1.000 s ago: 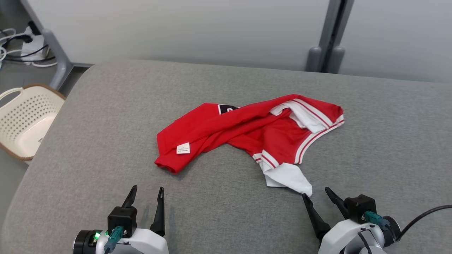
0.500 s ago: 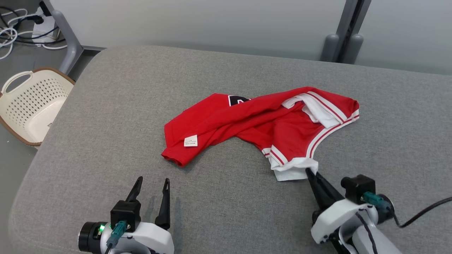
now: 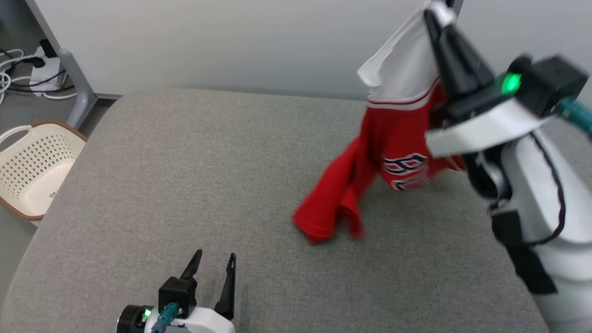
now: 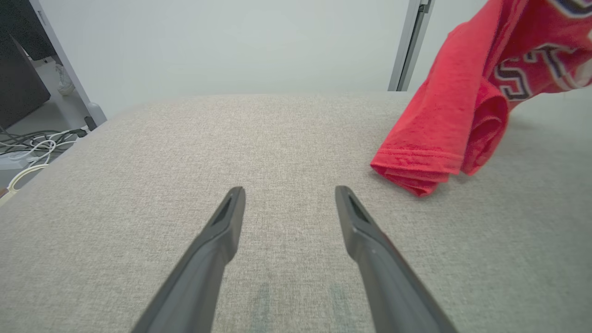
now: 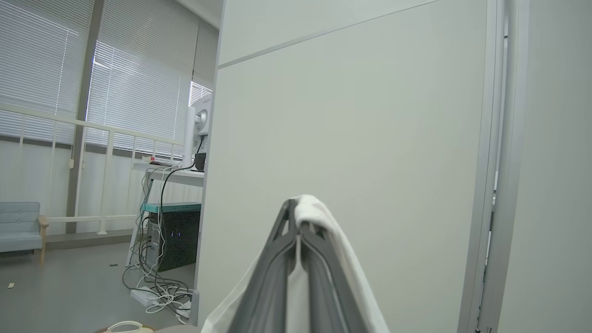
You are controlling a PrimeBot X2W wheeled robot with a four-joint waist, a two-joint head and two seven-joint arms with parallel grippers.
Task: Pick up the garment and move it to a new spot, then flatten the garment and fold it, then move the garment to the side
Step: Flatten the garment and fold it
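The garment (image 3: 393, 152), a red jersey with white striped trim and dark lettering, hangs from my right gripper (image 3: 432, 11), which is raised high at the upper right and shut on its white edge. The jersey's lower red end trails down onto the grey cushion (image 3: 185, 175). In the right wrist view the white cloth (image 5: 319, 226) drapes over my shut right gripper (image 5: 296, 208). My left gripper (image 3: 213, 259) rests low at the front, open and holding nothing. The left wrist view has its fingers (image 4: 231, 208) spread, with the garment (image 4: 444, 134) to the upper right.
A cream perforated basket (image 3: 32, 162) sits on the floor off the cushion's left edge. Cables and a power strip (image 3: 27, 69) lie at the far left by a grey post. A pale wall runs behind the cushion.
My right gripper shut on the jersey's white corner and lifted it high, pulling the garment off the cushion toward the right. The left gripper stayed open; the camera shifted.
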